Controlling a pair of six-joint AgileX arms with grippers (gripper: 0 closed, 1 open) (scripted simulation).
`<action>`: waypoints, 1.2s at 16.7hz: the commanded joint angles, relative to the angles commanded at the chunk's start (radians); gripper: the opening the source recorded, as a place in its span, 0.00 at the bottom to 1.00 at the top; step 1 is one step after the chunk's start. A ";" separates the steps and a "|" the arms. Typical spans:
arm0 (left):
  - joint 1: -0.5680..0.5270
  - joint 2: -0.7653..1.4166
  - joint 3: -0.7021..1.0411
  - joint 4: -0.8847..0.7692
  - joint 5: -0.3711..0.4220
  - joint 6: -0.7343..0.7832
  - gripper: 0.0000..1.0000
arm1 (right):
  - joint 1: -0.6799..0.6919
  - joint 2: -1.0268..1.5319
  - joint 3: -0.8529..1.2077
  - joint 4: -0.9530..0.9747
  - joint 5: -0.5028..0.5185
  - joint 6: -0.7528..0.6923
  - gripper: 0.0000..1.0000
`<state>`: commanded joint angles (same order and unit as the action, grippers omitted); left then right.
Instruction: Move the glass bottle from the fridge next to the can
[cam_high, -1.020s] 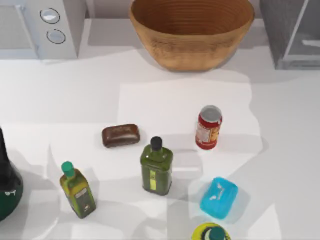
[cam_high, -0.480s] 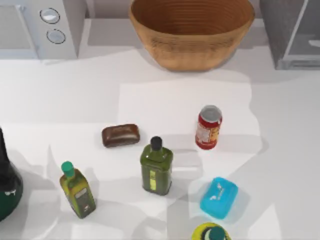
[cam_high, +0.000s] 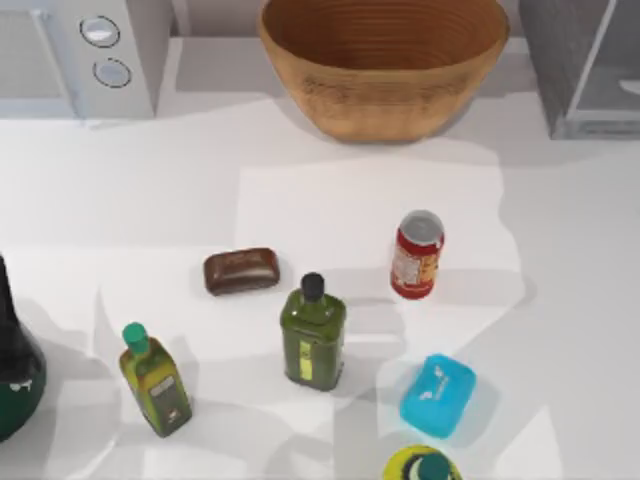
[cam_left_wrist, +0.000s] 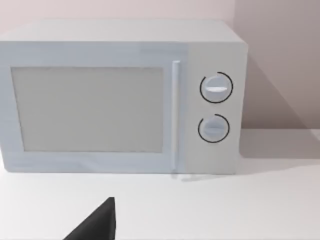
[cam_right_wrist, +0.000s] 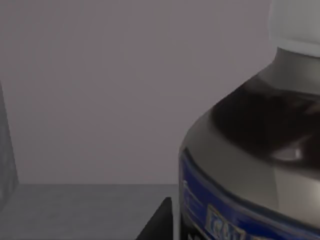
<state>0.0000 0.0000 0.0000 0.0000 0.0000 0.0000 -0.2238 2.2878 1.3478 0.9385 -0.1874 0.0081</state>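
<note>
**Glass bottle close before the right claw, inside the fridge**

Glass fills much of the right wrist view: the bottle (cam_right_wrist: 250, 150) stands upright, long axis vertical, with a white cap, a dark shoulder and a blue-edged label band. It is very near the right claw (cam_right_wrist: 159, 220), of which one dark fingertip (cam_right_wrist: 159, 220) shows just beside the bottle's label. Whether that claw is released, clenched or already grasping the bottle I cannot tell; the second finger is cut off and no contact can be made out. A grey wall and grey floor lie behind the bottle, which I judge to be the fridge's inside.

From above, the fridge (cam_high: 585, 65) sits at the far right of the desk (cam_high: 150, 200), behind and to the right of the can (cam_high: 417, 255). The can stands upright and well apart from the fridge, nearer the viewer and to its left. So the coming move turns on this: the bottle must come out of the fridge toward the can, and the right arm is plainly the nearer one.

The left claw (cam_left_wrist: 95, 222) shows as a dark tip over the desk in front of the microwave (cam_left_wrist: 120, 95), well away from the can on the left; its state cannot be told either.

Hard to make out: the bottle's lower body is cut off, and from above the fridge's contents are not visible. A green square bottle (cam_high: 313, 335) and a blue pouch (cam_high: 438, 395) stand near the can, on its near side, which could crowd the placing spot.
</note>
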 joint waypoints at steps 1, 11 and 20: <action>0.000 0.000 0.000 0.000 0.000 0.000 1.00 | 0.000 0.000 0.000 0.000 0.000 0.000 0.00; 0.000 0.000 0.000 0.000 0.000 0.000 1.00 | -0.002 -0.036 0.012 -0.040 -0.001 0.001 0.00; 0.000 0.000 0.000 0.000 0.000 0.000 1.00 | -0.003 -0.108 0.042 -0.154 -0.002 0.004 0.00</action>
<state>0.0000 0.0000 0.0000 0.0000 0.0000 0.0000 -0.2270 2.1800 1.3896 0.7849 -0.1896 0.0122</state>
